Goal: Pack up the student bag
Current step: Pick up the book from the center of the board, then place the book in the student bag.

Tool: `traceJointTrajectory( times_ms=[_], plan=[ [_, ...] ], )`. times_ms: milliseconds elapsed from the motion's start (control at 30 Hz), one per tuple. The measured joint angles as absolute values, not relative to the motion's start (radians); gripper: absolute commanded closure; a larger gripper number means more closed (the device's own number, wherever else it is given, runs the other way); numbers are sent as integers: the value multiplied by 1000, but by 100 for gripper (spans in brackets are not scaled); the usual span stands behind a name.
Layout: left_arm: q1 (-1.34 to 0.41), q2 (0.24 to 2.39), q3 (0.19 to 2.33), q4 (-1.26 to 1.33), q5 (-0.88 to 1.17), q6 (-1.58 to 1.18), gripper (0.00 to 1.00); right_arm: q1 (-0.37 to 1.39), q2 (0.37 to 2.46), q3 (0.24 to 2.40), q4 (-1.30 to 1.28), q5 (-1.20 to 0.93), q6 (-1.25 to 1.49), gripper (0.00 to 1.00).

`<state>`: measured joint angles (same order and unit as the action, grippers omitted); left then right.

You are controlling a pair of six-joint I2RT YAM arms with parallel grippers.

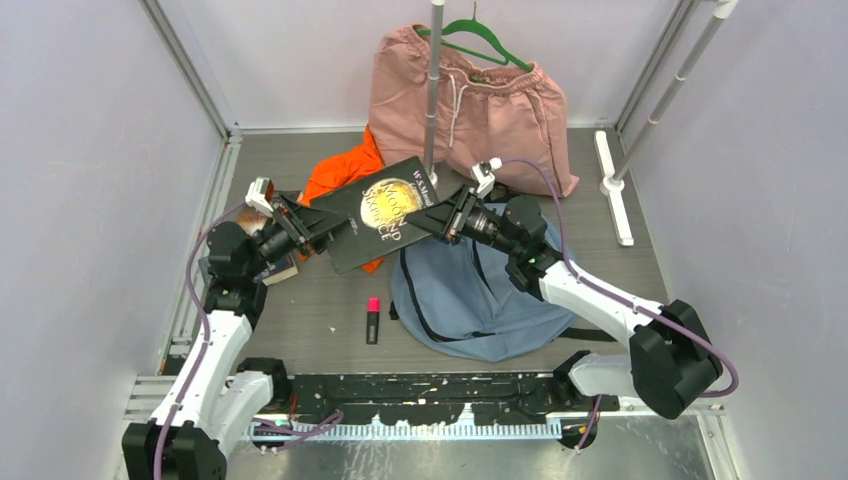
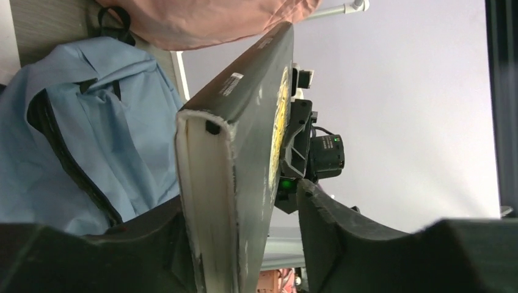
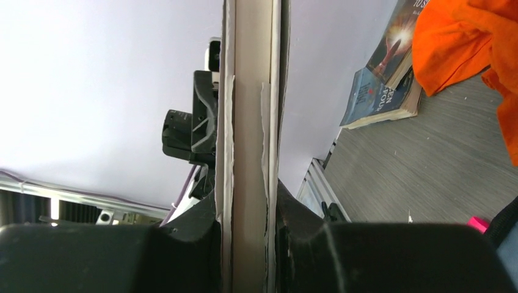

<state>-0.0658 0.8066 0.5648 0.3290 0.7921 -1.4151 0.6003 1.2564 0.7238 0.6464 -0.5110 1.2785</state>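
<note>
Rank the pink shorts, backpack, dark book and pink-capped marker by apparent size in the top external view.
1-2. pink shorts and backpack: they look alike, and an arm covers part of the backpack, so they are left unranked.
3. dark book, lifted nearer the camera, which may enlarge it.
4. pink-capped marker.

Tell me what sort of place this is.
Probably a lab robot cell: plain lilac panel walls in an aluminium frame, and staged props such as pink drawstring shorts on a green plastic hanger.
</note>
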Motion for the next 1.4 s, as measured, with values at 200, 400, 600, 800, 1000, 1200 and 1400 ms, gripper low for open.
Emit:
traceJointTrajectory(
  times_ms=[200, 400, 600, 800, 1000, 1200, 1400],
  plan=[
    [-66, 823, 513, 398, 794, -1467, 94, 630, 1282, 735, 655, -470, 1287, 99],
    [-60, 816, 512, 422, 782, -1485, 100, 633, 1296, 767, 623, -462, 1298, 26],
    [-27, 801, 610, 159, 787, -1348, 100, 645, 1250, 941, 102, -287, 1015, 9],
    [28, 836, 924, -306, 763, -1074, 100, 661, 1133, 994, -330, -19, 782, 9],
    [112, 853, 1102, -609, 639, -900, 100, 853, 1159, 1008, -574, 188, 658, 8],
    [130, 868, 1109, -785, 541, -829, 100, 1043, 1382, 1159, -627, 296, 581, 11],
    [130, 868, 1108, -852, 523, -796, 100, 1065, 1567, 1240, -591, 329, 548, 27]
  ],
)
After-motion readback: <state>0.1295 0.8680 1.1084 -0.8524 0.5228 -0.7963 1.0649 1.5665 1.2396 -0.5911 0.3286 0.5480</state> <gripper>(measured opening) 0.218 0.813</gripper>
